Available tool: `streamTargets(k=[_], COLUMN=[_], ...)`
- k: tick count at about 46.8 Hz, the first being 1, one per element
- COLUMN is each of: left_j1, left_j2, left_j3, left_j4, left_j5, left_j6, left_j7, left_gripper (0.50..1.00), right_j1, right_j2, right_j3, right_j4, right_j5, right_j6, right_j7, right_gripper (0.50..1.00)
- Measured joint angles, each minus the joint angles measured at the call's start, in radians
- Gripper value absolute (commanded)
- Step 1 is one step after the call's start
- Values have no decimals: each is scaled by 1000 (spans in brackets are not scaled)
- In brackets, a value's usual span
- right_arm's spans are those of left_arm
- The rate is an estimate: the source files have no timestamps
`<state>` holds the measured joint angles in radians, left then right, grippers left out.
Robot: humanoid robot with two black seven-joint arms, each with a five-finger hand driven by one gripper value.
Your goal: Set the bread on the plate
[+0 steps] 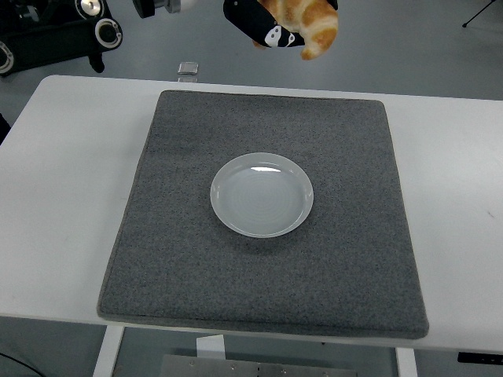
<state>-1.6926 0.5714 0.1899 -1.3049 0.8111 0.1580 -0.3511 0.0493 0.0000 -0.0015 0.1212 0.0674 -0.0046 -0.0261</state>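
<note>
An empty white plate (262,195) sits in the middle of a grey felt mat (181,236) on the white table (63,196). At the picture's top edge, beyond the table's far side, a golden-brown piece of bread (313,25) hangs in the air. It is held by my left gripper, black with white marks (258,23), that comes in from above. The bread is well behind the plate and apart from it. My right hand is not in view.
My black left arm is in the air at the top left, past the table's far corner. A small metal piece (188,69) lies on the floor just behind the mat's far edge.
</note>
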Motion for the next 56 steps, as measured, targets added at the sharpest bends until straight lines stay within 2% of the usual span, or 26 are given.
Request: streamTargets(k=[13, 17, 26, 34, 42, 56], left_j1=[98, 147, 259, 351, 409, 497], left_j2=[-37, -71, -94, -113, -117, -130], left_j3=[-2, -2, -2, -15, -16, -14], left_j4=[4, 7, 23, 44, 76, 88], left_j5=[17, 31, 52, 65, 105, 112], left_j6=[49, 67, 103, 106, 107, 140], left_j7=[-6, -8, -11, -11, -12, -13], left_gripper=[500, 500, 500, 500, 500, 500], right_j1=[0, 0, 0, 0, 0, 0], right_j2=[0, 0, 0, 0, 0, 0], right_j3=[0, 0, 0, 0, 0, 0], right_j4=[0, 0, 0, 0, 0, 0], right_j5=[0, 0, -1, -2, -1, 0], right_j6=[0, 0, -1, -1, 0, 0], right_j7=[0, 0, 0, 0, 0, 0], right_gripper=[952, 952, 952, 952, 952, 954])
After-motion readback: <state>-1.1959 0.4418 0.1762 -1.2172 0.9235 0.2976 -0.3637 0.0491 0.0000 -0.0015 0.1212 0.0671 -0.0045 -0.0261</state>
